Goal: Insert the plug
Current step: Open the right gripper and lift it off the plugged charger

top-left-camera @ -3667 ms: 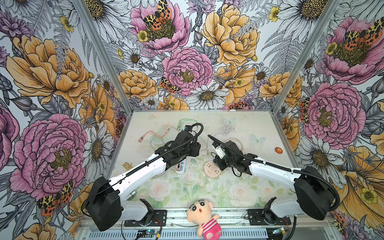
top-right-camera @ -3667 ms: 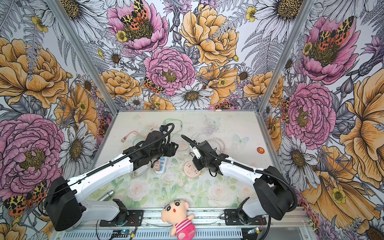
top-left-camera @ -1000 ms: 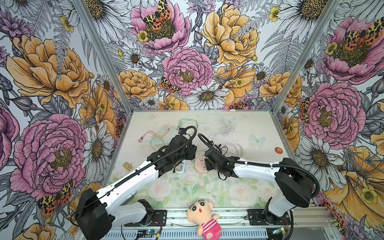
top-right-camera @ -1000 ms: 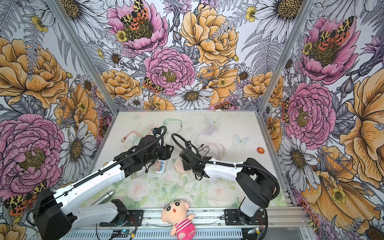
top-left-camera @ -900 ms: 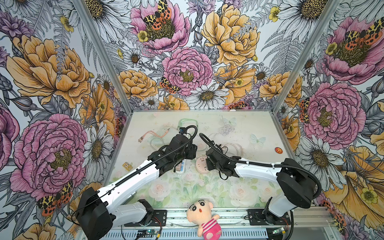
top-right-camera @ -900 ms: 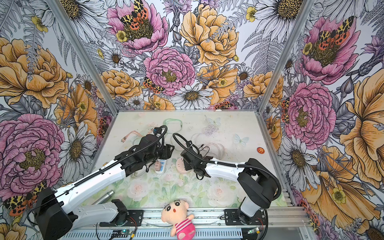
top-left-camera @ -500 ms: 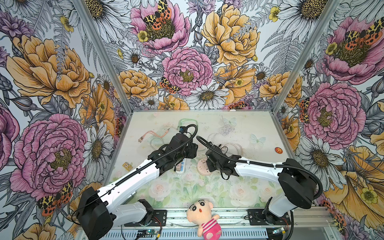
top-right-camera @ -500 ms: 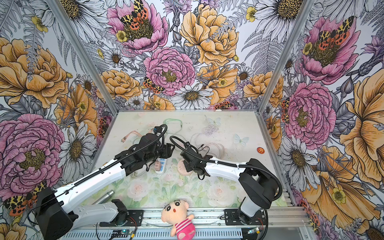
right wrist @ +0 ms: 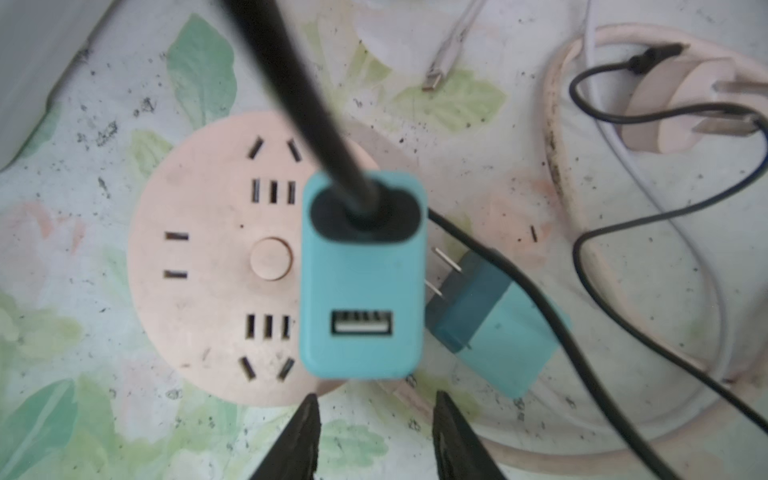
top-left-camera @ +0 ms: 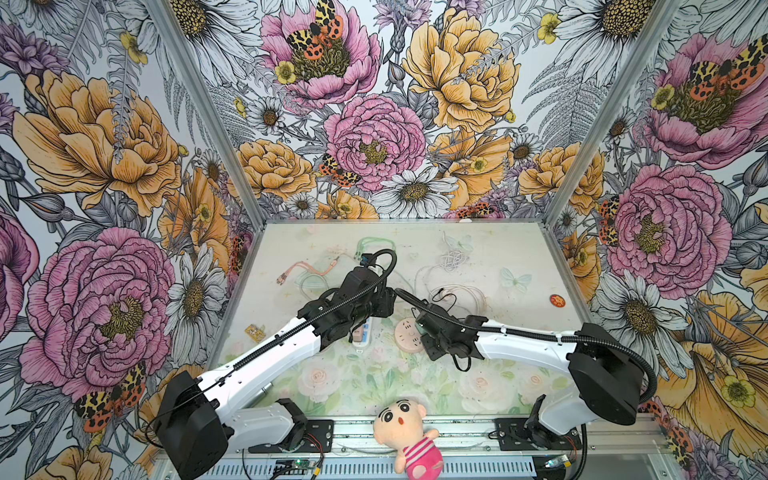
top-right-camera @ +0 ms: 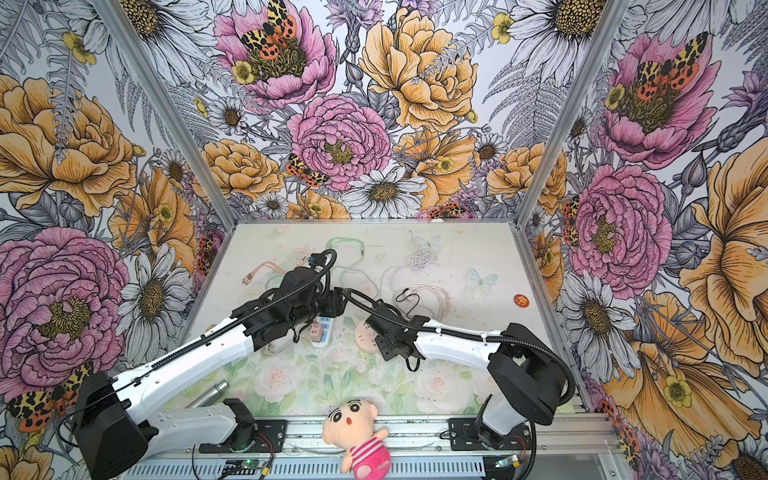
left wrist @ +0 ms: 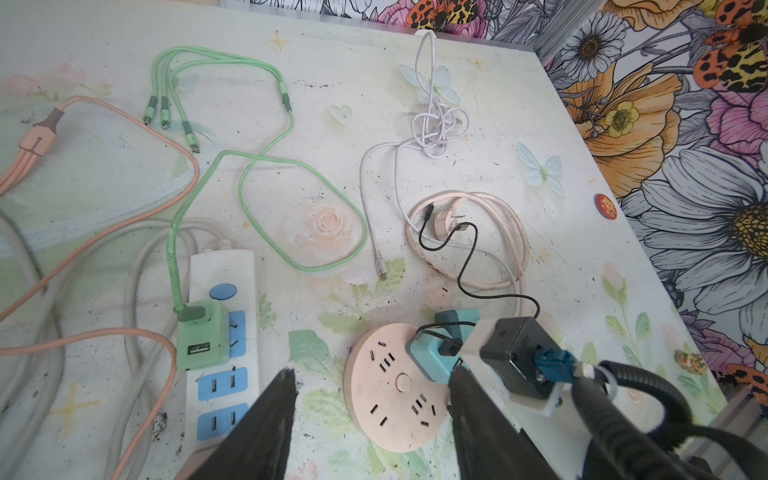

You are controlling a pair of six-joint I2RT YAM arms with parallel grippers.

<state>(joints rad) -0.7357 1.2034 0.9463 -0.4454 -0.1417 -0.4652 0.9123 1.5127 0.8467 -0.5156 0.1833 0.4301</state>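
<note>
A teal plug (right wrist: 361,282) with a black cable out of its top stands upright on the edge of the round pink socket hub (right wrist: 208,257); its prongs are hidden beneath it. My right gripper (right wrist: 376,399) is open just in front of the plug, both fingers clear of it. A second teal charger (right wrist: 494,328) lies flat beside the hub with bare prongs. In the left wrist view the hub (left wrist: 390,386) and teal plug (left wrist: 430,357) sit before my open, empty left gripper (left wrist: 372,374). In both top views the hub (top-left-camera: 405,336) (top-right-camera: 365,336) lies between the arms.
A white power strip (left wrist: 220,266) with a green charger (left wrist: 202,336) plugged in lies left of the hub. Green (left wrist: 266,166), orange (left wrist: 124,124) and white (left wrist: 436,124) cables and a pink cord coil (left wrist: 515,232) spread behind. A plush doll (top-left-camera: 409,432) sits on the front rail.
My right gripper has opened and let go of the teal plug, which stays standing on the hub. The hub shifted slightly toward the front. The left arm has barely moved.
</note>
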